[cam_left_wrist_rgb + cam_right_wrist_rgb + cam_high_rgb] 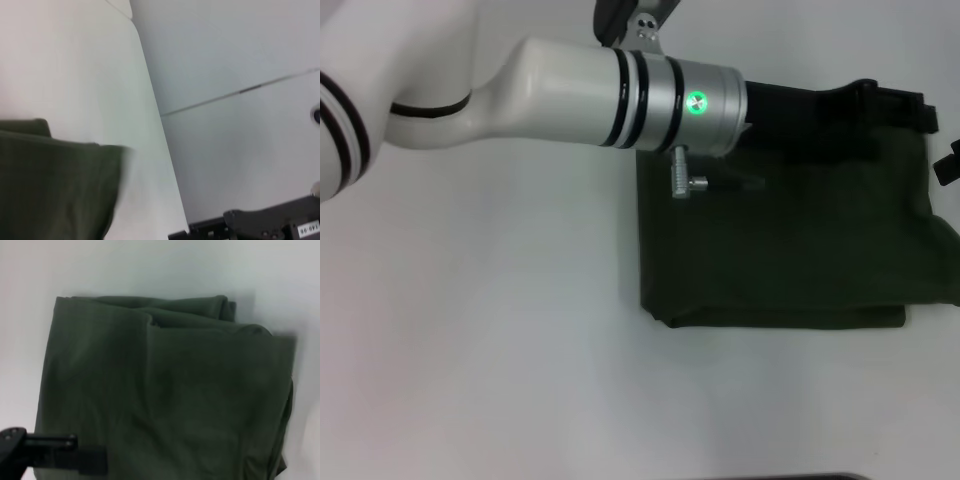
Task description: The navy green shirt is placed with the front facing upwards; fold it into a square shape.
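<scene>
The shirt [790, 230] lies on the white bench [500, 350] at about three o'clock from its middle, already folded into a compact, nearly square packet with plain green uppermost; no lettering shows. Its near edge looks layered, and one far corner bulges a little in the right wrist view. The left arm [620, 85] reaches across over the packet's far edge at about one o'clock, its hand a dark shape over the cloth there; whether those fingers are open or closed, I cannot tell. The right gripper is barely in sight at the far right edge, its fingers equally unreadable. I judge the folding essentially done, with only tidying and withdrawing left.
</scene>
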